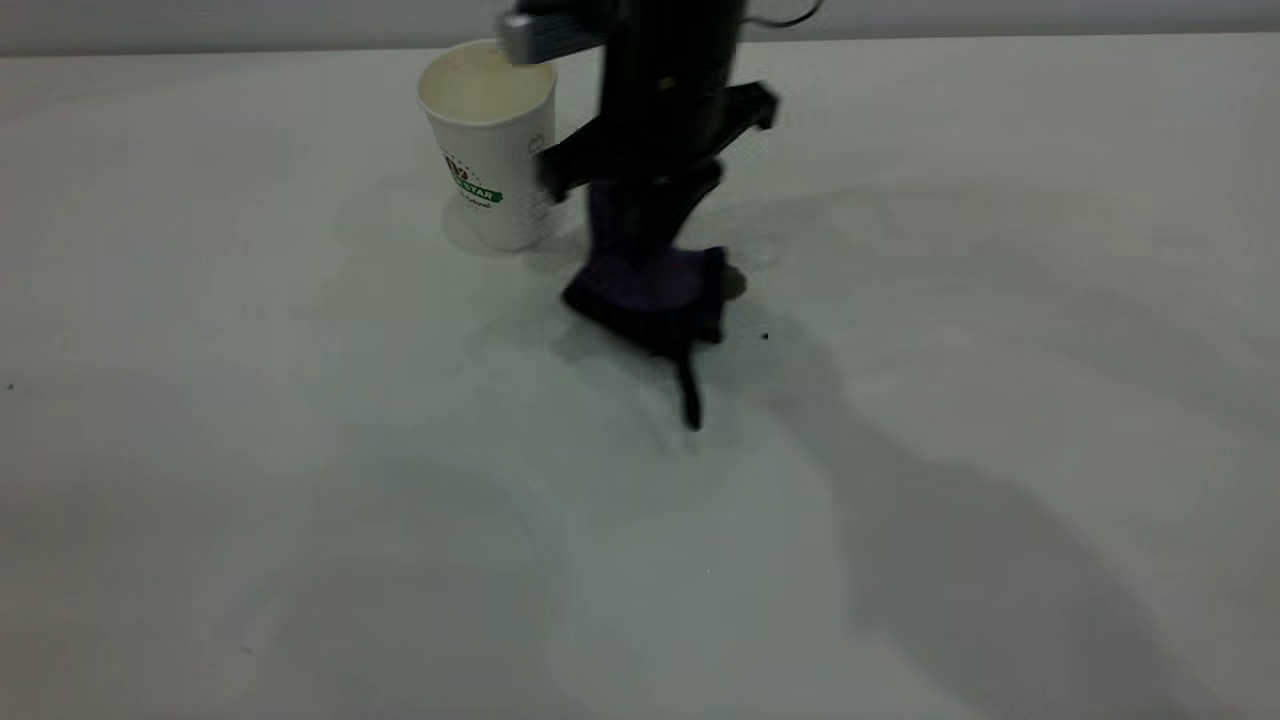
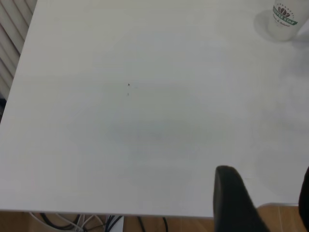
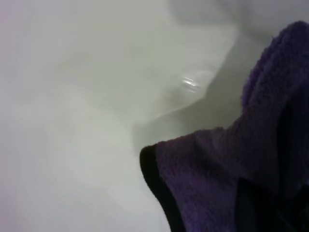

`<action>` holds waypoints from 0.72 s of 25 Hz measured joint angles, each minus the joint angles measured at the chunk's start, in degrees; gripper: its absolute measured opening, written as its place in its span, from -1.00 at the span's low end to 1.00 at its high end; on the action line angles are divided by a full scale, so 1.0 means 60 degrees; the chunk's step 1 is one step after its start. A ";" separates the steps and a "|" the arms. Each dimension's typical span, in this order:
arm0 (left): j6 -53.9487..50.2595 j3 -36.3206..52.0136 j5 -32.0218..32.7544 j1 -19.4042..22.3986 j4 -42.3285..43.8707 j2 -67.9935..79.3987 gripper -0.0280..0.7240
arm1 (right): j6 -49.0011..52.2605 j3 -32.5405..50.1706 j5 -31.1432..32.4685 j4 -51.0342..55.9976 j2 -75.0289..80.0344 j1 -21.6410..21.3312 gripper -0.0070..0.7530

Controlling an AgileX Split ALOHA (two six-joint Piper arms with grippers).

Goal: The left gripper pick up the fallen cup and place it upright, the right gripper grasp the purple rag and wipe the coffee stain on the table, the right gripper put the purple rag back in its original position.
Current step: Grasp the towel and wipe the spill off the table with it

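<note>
The cup (image 1: 490, 150) stands upright at the back of the table (image 1: 300, 500), its cream inside showing; it also appears far off in the left wrist view as the cup (image 2: 285, 17). My right gripper (image 1: 640, 250) reaches down just right of the cup, shut on the purple rag (image 1: 650, 290), which is pressed onto the tabletop with its black tab trailing toward the front. A small dark blot, seemingly the coffee stain (image 1: 735, 283), peeks out at the rag's right edge. The purple rag (image 3: 217, 183) covers the lower right of the right wrist view. My left gripper (image 2: 268, 203) hovers open over the table's edge, holding nothing.
A tiny black speck (image 1: 765, 336) lies right of the rag. A wet glint (image 3: 192, 82) shows on the table beside the rag. The table edge (image 2: 145, 212) has wooden floor and cables below it.
</note>
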 joint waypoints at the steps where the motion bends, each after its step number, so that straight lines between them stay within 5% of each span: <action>1: 0.0000 0.0000 0.0000 0.0000 0.0000 0.0000 0.14 | 0.0088 0.0000 -0.0141 0.0023 0.0079 0.0069 -0.74; 11: 0.0009 0.0000 0.0000 0.0000 0.0000 0.0000 0.14 | 0.0376 -0.0040 -0.1148 0.0250 0.0995 -0.0164 -0.74; 18: 0.0009 0.0000 0.0010 0.0000 0.0000 0.0000 0.14 | 0.0516 -0.0144 -0.1007 0.0271 0.1070 -0.1589 -0.74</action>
